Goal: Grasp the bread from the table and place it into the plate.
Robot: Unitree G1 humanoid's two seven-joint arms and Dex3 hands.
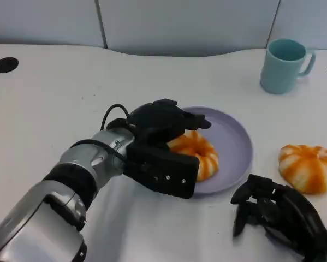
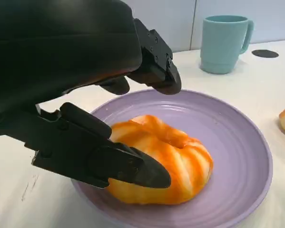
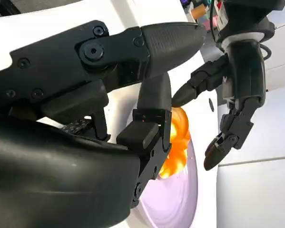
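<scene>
Two round orange-and-white striped bread rolls are in sight: one bread roll (image 1: 198, 155) lies inside the shallow round lilac plate (image 1: 237, 139), on its left half, and a second striped roll (image 1: 309, 167) sits on the white table (image 1: 54, 103) to the right of the plate, well apart from it. Over the plated roll hangs the left hand (image 1: 166, 142), black, on its silver forearm (image 1: 92, 164). Its fingers (image 2: 109, 159) are spread to either side of the roll; in the left wrist view one lower finger lies against the roll's near side while the upper ones stand clear above it, so it is not clamped on the bread. At the near right, the right hand (image 1: 272, 210) rests low by the table with fingers curled and apart, holding nothing. Far right stands a pale teal ceramic mug (image 1: 284, 65).
</scene>
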